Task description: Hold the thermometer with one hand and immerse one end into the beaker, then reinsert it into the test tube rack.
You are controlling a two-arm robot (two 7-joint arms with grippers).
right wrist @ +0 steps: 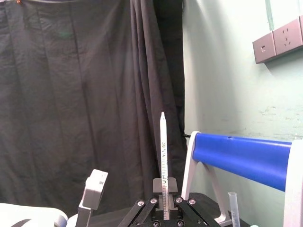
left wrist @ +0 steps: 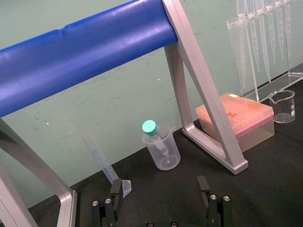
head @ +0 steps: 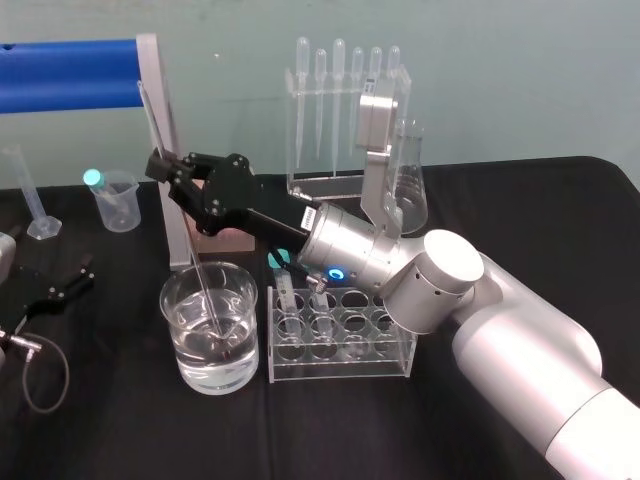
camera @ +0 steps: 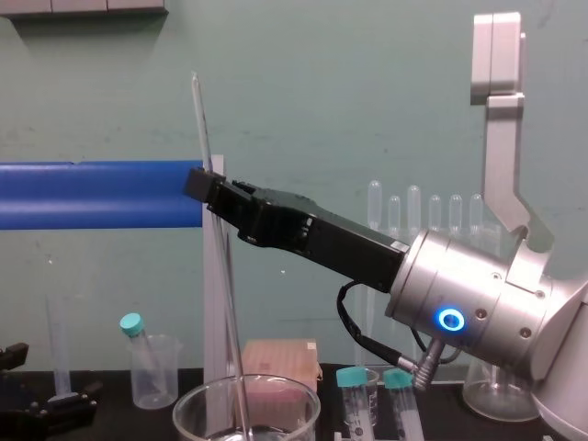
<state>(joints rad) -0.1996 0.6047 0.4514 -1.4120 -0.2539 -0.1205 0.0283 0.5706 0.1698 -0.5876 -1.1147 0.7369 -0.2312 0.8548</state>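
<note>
Long thin clear-glass thermometer point(camera: 201, 119) pinched by black boxy right gripper point(head: 160, 168), lower end dipped in water-filled wide clear glass beaker point(head: 178, 350). Parked far left: left gripper point(left wrist: 160, 189), fingers spread.

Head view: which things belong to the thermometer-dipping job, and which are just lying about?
In the job: right gripper, shut on the thermometer; beaker, with its lower end inside; test tube rack.

Lying about: pipettes, conical flask, small plastic beaker, measuring cylinder, pink box; left gripper, parked open on the left.
</note>
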